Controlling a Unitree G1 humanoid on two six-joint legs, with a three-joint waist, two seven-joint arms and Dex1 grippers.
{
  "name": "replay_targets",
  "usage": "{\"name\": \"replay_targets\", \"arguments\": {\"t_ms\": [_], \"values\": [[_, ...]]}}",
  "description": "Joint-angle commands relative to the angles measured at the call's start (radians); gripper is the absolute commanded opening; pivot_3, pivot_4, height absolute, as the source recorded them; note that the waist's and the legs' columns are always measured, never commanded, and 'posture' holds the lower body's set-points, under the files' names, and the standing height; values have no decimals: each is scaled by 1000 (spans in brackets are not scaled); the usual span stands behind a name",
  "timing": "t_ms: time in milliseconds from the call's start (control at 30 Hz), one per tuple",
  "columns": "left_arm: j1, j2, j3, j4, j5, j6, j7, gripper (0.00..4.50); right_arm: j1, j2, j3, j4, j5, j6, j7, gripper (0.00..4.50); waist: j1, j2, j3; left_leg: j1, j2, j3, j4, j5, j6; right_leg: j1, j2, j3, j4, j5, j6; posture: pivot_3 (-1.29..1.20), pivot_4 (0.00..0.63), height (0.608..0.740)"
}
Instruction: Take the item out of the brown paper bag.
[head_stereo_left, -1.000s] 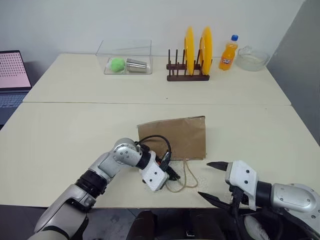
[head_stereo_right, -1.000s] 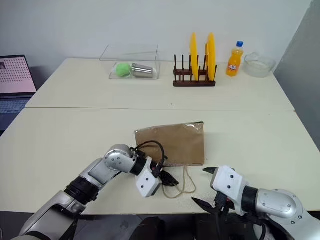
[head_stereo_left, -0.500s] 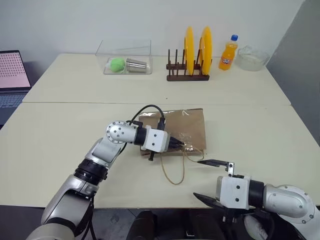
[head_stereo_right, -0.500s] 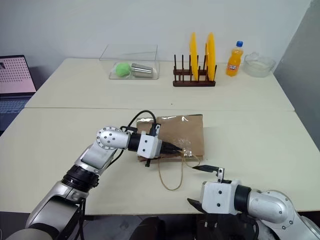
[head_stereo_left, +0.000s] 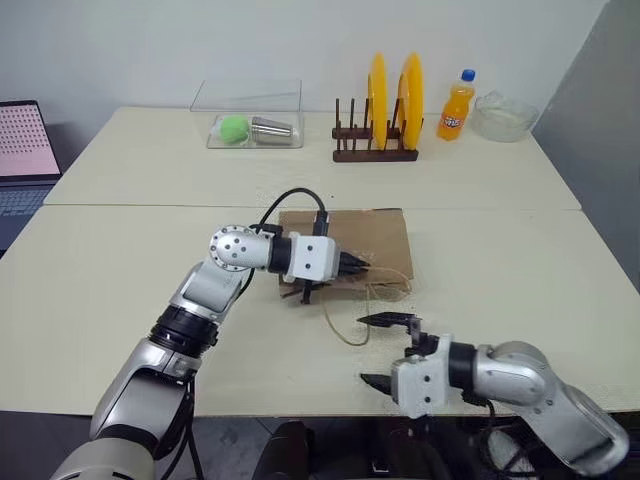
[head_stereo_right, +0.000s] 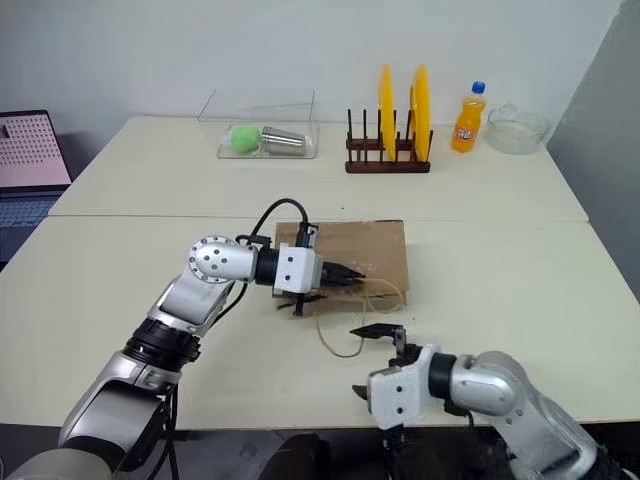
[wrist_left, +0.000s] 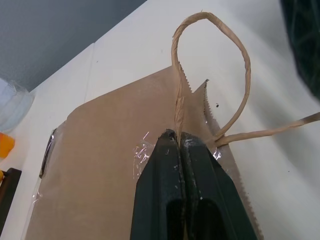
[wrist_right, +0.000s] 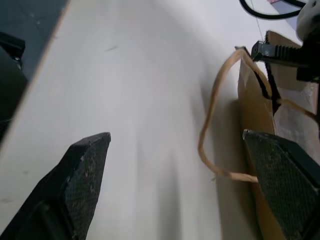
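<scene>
The brown paper bag (head_stereo_left: 378, 236) lies in the middle of the near table, its near edge pulled up a little. My left gripper (head_stereo_left: 361, 268) is shut on one tan cord handle (wrist_left: 176, 107) right at the bag's mouth. A second handle loop (head_stereo_left: 343, 326) hangs down onto the table. My right gripper (head_stereo_left: 371, 350) stands open just in front of that loop, its fingers (wrist_right: 85, 165) spread wide and pointing left. The item is hidden.
On the far table stand a wooden rack with yellow plates (head_stereo_left: 386, 110), an orange soda bottle (head_stereo_left: 457, 106), a glass bowl (head_stereo_left: 503, 116) and a clear box (head_stereo_left: 250, 112) holding a green ball and a metal cup. A laptop (head_stereo_left: 25, 150) sits far left.
My left gripper has risen and moved away from me with the cord handle, lifting the bag's near edge. My right gripper has rolled and swung left, from the table's right front toward the bag.
</scene>
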Motion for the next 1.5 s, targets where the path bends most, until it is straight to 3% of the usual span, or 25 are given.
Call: {"name": "replay_targets", "arguments": {"t_ms": [33, 133, 433, 467, 900, 1233, 1433, 1500], "values": [[-15, 3, 27, -22, -5, -4, 13, 15, -35, 25, 4, 39, -48, -55, -12, 4313, 0, 0, 0, 0, 0, 0, 0, 0, 0, 0, 0, 0, 0, 0, 0, 0, 150, 740], [-11, 8, 32, -28, -2, 0, 18, 0, -45, 47, 3, 69, -85, -60, -23, 3575, 1, 0, 0, 0, 0, 0, 0, 0, 0, 0, 0, 0, 0, 0, 0, 0, 150, 740], [-34, 13, 41, -16, 7, 20, 36, 0, -27, 98, -3, 78, -166, -60, -44, 209, 0, 0, 0, 0, 0, 0, 0, 0, 0, 0, 0, 0, 1, 0, 0, 0, 150, 740], [-43, 11, 45, -16, 3, 40, 42, 0, -24, 100, -5, 77, -175, -59, -46, 47, 0, 0, 0, 0, 0, 0, 0, 0, 0, 0, 0, 0, 1, 0, 0, 0, 150, 740], [-201, -40, 158, -37, -100, 373, 138, 0, 48, 78, 15, 65, -206, -59, 9, 47, 0, 0, 0, 0, 0, 0, 1, 0, 0, 0, 0, 0, 1, 0, 0, 0, 150, 740], [-258, -30, 210, -26, -143, 477, 141, 0, 37, 82, 3, 83, -222, -86, 10, 47, -1, 0, 0, 1, 0, 0, 1, 0, -1, -1, 0, 1, 3, 0, 0, 0, 150, 740], [-258, -6, 217, -31, -189, 511, 72, 0, 43, 85, -61, 57, -121, -73, 23, 47, -1, 0, 0, 1, 0, 0, 1, 1, -1, -1, 0, 1, 3, 0, 0, 0, 150, 740], [-241, 6, 209, -48, -198, 517, 45, 0, 54, 92, -86, 12, -63, -28, 46, 605, -1, 0, 0, 1, 0, 0, 1, 1, -1, -1, 0, 1, 3, 0, 0, 0, 150, 740]]}}
